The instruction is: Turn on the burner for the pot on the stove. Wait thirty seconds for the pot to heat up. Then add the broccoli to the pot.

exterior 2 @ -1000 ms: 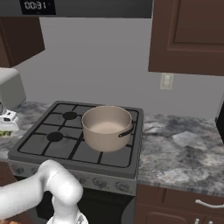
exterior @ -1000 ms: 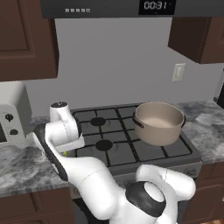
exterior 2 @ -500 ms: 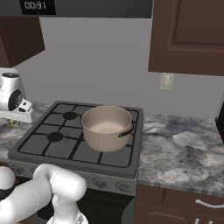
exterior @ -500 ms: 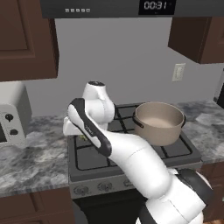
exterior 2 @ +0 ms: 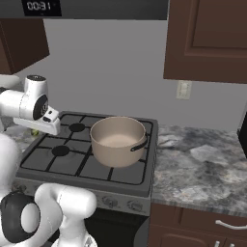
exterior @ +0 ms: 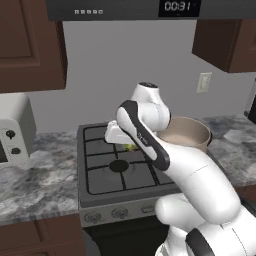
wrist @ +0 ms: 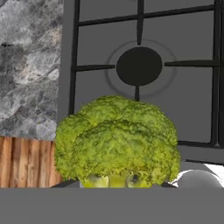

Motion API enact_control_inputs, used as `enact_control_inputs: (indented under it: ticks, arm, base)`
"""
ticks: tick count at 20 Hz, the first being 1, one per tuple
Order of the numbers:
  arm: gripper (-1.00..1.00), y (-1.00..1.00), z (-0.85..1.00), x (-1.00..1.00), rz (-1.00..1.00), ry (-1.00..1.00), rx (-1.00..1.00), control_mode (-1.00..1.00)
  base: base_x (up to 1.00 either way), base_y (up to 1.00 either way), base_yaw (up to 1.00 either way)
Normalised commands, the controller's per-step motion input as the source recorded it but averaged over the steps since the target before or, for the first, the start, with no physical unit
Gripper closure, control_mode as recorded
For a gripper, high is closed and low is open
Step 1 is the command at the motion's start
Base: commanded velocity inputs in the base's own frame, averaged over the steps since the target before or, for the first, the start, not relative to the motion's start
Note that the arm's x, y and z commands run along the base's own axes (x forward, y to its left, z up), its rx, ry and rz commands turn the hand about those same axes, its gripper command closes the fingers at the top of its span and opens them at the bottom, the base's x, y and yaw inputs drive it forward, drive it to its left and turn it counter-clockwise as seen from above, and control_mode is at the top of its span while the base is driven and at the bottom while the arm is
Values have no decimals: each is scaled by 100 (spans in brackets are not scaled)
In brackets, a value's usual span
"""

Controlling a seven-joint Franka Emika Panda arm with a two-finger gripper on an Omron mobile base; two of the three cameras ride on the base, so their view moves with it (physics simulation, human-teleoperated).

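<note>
Presently the hand [exterior: 127, 146] is closed partway on the broccoli floret [wrist: 117, 142], carried above the stove [exterior: 100, 189] near its left edge, short of the pot [exterior 2: 117, 140] at the front right; the floret judged light, springy, crumbly at the crown; hold belongs low on the stalk, with modest pressure.

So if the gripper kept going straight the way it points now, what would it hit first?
Likely the stove. The gripper, shut on the broccoli, looks down on a grate and a burner, not the pot. Depth is unclear.
</note>
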Motion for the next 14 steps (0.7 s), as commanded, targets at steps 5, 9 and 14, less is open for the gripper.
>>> enact_control_inputs:
  ticks: [5,9,14]
  arm:
    - [100,-93,23,0,-14,0,0,-100]
    - [100,-88,19,1,-13,0,0,-100]
    - [100,-78,14,8,-14,0,0,-100]
  base:
    - [0,0,0]
    - [0,0,0]
    - [0,0,0]
